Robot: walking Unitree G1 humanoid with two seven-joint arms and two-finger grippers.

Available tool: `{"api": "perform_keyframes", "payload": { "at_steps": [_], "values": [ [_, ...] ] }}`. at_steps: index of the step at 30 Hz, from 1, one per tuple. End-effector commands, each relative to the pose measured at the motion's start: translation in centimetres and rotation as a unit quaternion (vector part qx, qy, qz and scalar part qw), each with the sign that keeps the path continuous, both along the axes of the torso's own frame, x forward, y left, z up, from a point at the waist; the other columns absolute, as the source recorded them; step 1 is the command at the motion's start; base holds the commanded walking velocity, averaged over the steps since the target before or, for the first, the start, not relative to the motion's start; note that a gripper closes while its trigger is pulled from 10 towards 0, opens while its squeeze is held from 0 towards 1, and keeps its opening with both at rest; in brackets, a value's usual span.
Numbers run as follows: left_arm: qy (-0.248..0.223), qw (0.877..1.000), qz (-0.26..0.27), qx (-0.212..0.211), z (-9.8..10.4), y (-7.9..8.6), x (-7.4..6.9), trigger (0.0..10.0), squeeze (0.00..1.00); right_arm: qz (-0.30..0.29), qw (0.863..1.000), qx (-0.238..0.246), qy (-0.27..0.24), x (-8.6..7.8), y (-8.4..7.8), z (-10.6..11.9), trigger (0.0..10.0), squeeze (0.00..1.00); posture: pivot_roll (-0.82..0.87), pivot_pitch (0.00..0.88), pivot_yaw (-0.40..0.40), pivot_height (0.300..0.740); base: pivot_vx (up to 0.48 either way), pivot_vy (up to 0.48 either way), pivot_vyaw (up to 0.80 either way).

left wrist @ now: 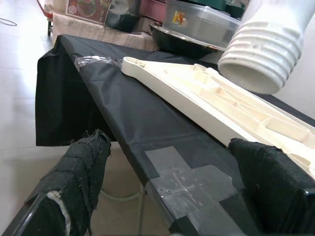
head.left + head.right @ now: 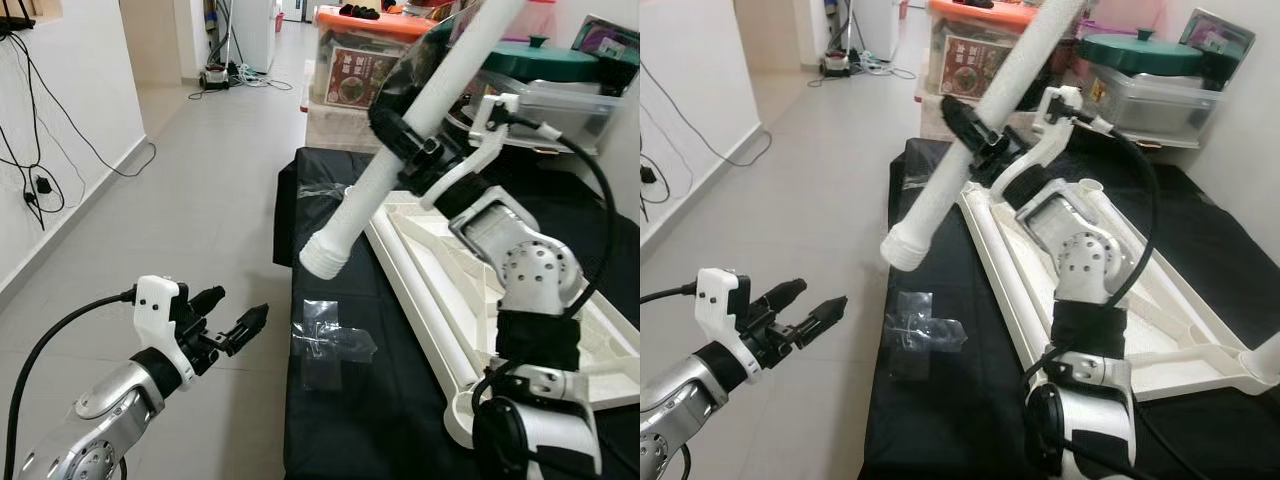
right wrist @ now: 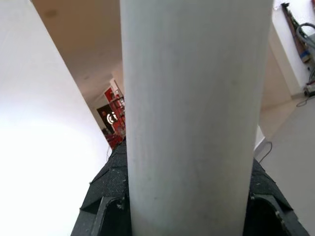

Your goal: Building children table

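Above the black-covered worktop (image 2: 400,400), the right tool (image 2: 405,135) is clamped around a long white plastic table leg (image 2: 385,175), held tilted with its ribbed threaded end (image 2: 325,255) low, over the worktop's near-left edge. Beneath it lies the cream plastic tabletop panel (image 2: 430,290), underside up. Off the worktop's left side, over the floor, the left tool (image 2: 232,318) hovers with fingers parted, empty, near a cross of clear tape on the cover.

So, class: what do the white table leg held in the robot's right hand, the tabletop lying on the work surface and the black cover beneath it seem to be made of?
Table leg: probably matt white moulded plastic, with a ribbed threaded end.
Tabletop: likely cream plastic too, its underside showing moulded ribs.
Black cover: seemingly thin plastic sheeting, with creases and a slight sheen.
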State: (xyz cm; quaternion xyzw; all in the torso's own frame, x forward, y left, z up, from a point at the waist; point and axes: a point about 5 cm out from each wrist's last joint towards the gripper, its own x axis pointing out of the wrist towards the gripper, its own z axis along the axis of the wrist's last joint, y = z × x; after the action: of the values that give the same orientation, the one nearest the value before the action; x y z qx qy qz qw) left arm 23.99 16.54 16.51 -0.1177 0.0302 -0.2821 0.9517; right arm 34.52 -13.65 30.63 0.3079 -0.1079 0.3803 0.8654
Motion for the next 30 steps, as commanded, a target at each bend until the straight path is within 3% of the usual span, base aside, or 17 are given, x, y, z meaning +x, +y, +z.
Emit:
{"api": "perform_keyframes", "payload": {
  "at_steps": [1,8,11,14,19,21,27,30],
  "values": [
    [0.006,1.0,-0.021,0.004,-0.2,-0.2,-0.2,10.0,0.0,0.021,1.0,-0.004,-0.017,-0.7,0.6,0.2,0.0,0.0,0.1,0.0,-0.111,0.74,0.0,0.0,0.0],
    [-0.001,0.998,-0.06,0.002,-0.1,-0.8,-0.6,10.0,0.0,0.042,0.998,-0.017,-0.033,-1.5,1.3,0.0,0.0,0.0,0.1,0.0,-0.111,0.74,0.0,0.0,0.0],
    [-0.003,0.993,-0.115,0.008,0.2,-1.4,-1.3,10.0,0.0,0.079,0.995,-0.022,-0.053,-2.4,2.2,0.0,0.0,0.0,0.1,0.0,-0.11,0.74,0.0,0.0,0.0],
    [0.0,0.991,-0.132,0.005,0.3,-1.4,-1.5,10.0,0.0,0.101,0.992,-0.023,-0.066,-2.8,2.5,0.1,0.0,0.0,0.1,0.0,-0.107,0.74,0.0,0.0,0.0],
    [0.0,0.987,-0.163,0.007,0.4,-1.7,-1.8,10.0,0.0,0.166,0.982,-0.028,-0.084,-3.8,3.0,0.0,0.0,0.0,0.11,0.0,-0.114,0.74,0.0,0.0,0.0],
    [-0.006,0.983,-0.183,0.017,0.6,-1.8,-1.8,10.0,0.0,0.213,0.972,-0.042,-0.094,-4.6,3.8,-0.4,0.0,0.0,0.11,0.0,-0.117,0.74,0.0,0.0,0.0],
    [-0.012,0.979,-0.202,0.027,0.8,-1.8,-1.4,10.0,0.0,0.254,0.96,-0.053,-0.102,-5.6,4.8,-0.7,0.0,0.0,0.11,0.0,-0.115,0.74,0.0,0.0,0.0],
    [-0.02,0.968,-0.247,0.038,1.4,-2.3,-1.0,10.0,0.0,0.28,0.952,-0.066,-0.101,-6.3,6.3,-1.3,0.0,0.0,0.1,0.0,-0.109,0.74,0.0,0.0,0.0]
  ]
}}
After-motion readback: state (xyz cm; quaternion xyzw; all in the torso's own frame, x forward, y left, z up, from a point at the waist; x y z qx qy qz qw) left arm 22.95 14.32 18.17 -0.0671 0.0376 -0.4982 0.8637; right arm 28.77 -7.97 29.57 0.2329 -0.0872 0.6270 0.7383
